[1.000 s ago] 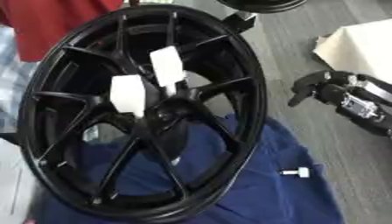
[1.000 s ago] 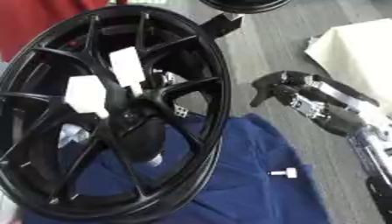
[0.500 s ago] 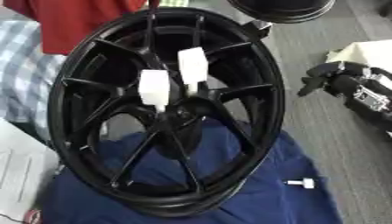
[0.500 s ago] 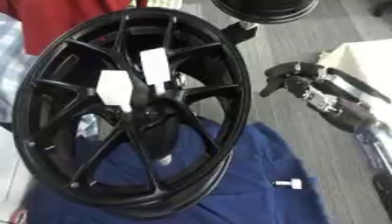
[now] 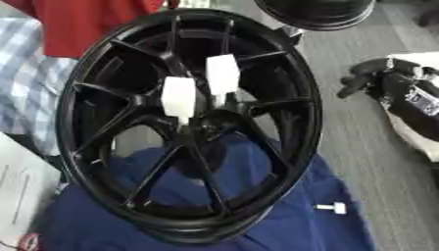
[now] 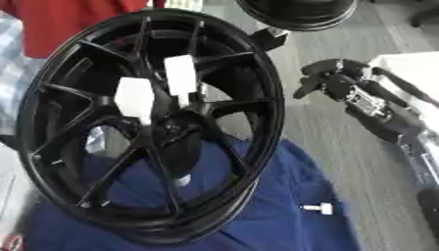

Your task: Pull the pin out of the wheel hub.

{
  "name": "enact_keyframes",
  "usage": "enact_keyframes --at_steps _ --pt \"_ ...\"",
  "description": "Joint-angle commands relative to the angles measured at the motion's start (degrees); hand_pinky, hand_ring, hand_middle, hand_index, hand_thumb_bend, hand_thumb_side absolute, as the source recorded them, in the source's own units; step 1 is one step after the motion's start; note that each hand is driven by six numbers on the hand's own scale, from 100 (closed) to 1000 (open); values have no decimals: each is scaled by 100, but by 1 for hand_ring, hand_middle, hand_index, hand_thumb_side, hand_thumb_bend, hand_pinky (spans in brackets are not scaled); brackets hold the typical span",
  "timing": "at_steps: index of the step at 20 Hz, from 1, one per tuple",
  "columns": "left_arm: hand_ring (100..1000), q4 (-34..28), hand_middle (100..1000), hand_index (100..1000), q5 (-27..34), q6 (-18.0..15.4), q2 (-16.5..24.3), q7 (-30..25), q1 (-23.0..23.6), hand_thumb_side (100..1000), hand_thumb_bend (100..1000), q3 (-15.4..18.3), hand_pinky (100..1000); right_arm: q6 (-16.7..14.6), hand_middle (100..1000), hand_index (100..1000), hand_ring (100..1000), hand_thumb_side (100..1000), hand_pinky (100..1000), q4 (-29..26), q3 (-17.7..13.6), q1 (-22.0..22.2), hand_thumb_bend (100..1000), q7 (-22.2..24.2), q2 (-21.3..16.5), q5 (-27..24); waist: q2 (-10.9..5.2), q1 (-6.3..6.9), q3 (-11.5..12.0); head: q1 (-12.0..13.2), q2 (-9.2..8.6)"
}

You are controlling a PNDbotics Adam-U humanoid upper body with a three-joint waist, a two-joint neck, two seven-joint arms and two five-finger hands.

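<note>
Black alloy: wheel hub (image 5: 193, 127) lying nearly flat, face up, lower rim bedded on the blue cloth (image 5: 291, 225), likely for cushioning.
Pins: two white blocks (image 5: 180, 95) (image 5: 222, 73) seated beside the centre bore, within reach.
Loose piece: small white pin (image 6: 319, 208) lying on the cloth, apart from the rim.
Right hand (image 6: 330, 78): fingers curled, apparently empty, hanging right of the wheel.
Left hand: absent from both views.

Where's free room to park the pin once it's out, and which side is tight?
Free: grey floor between the wheel's rim and the right hand; blue cloth around the small white pin. Tight: left of the wheel, against the paper and checked cloth.
</note>
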Motion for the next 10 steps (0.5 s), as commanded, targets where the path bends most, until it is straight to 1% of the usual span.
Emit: enact_keyframes --at_steps 1,2,4,5,6,8,9,10 --pt "887 -150 859 929 -266 118 206 35 -23 932 122 131 942 -28 623 810 725 623 1000 -120 -52 -46 100 13 -74 -41 -118 10 -3 6 31" --pt "884 -174 858 929 -272 131 188 44 -22 921 100 129 937 -35 623 811 725 623 1000 -120 -53 -41 100 15 -71 -36 -117 1 -5 6 31" --pt "881 -211 856 923 -186 115 157 44 -33 804 100 123 931 -55 622 810 725 622 1000 -120 -64 -23 100 4 -67 -26 -115 -12 -8 5 31" --pt "885 -226 864 926 -113 94 149 9 -34 723 100 112 933 -64 622 811 725 623 1000 -120 -69 -16 100 -3 -64 -23 -114 -16 -8 -3 31" --pt "886 -241 870 927 -37 71 146 -39 -34 700 100 105 932 -68 622 810 725 624 1000 -120 -73 -11 100 -10 -61 -20 -113 -19 -8 -8 31" --pt "880 -270 860 920 121 31 140 -80 -43 765 100 114 926 -66 622 810 725 624 1000 -120 -73 -9 100 -15 -58 -15 -111 -22 -2 -7 31" --pt "869 -279 838 907 167 28 143 -81 -41 802 100 113 914 -65 622 811 725 624 1000 -120 -72 -12 100 -15 -58 -15 -110 -23 0 -4 31" --pt "862 -290 826 898 198 34 144 -73 -39 801 100 113 906 -63 622 811 725 624 1000 -120 -71 -15 100 -16 -58 -16 -109 -23 3 0 31"
